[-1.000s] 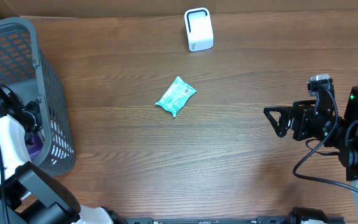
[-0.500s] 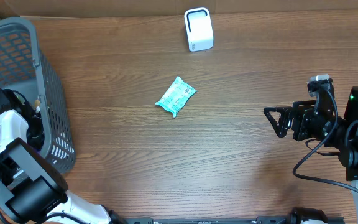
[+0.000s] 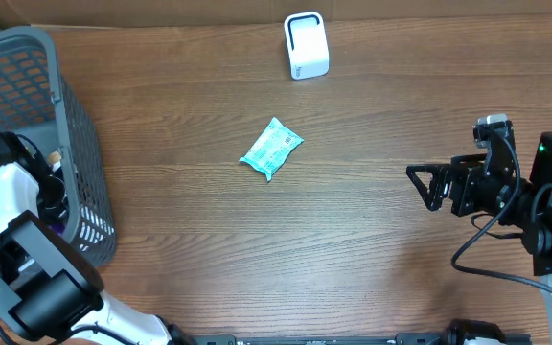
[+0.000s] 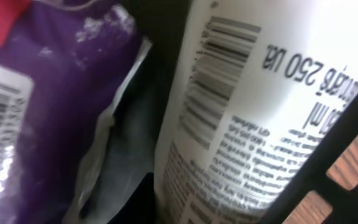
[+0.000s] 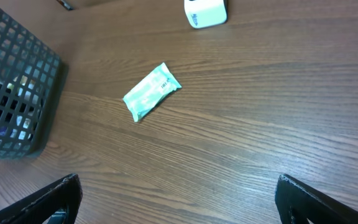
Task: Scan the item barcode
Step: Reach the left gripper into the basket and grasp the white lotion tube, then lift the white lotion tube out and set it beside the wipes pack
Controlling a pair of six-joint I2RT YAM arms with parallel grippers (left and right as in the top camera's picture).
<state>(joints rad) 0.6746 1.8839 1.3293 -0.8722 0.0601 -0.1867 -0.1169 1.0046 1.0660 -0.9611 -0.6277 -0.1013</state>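
The white bottle, barcode showing, lies in the basket beside a purple pouch — the left gripper reaches in there, its grip impossible to tell. Scanning seems not yet begun: the scanner stands well apart, the right gripper spread wide

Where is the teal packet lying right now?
Overhead view: the teal packet lies mid-table, below-left of the white scanner, right of the grey basket, apart from both.

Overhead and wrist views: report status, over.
Left tool in basket, jaws hidden. Right tool open, empty. White bottle at left wrist camera, barcode showing, purple pouch alongside. Teal packet on table, apart from scanner.
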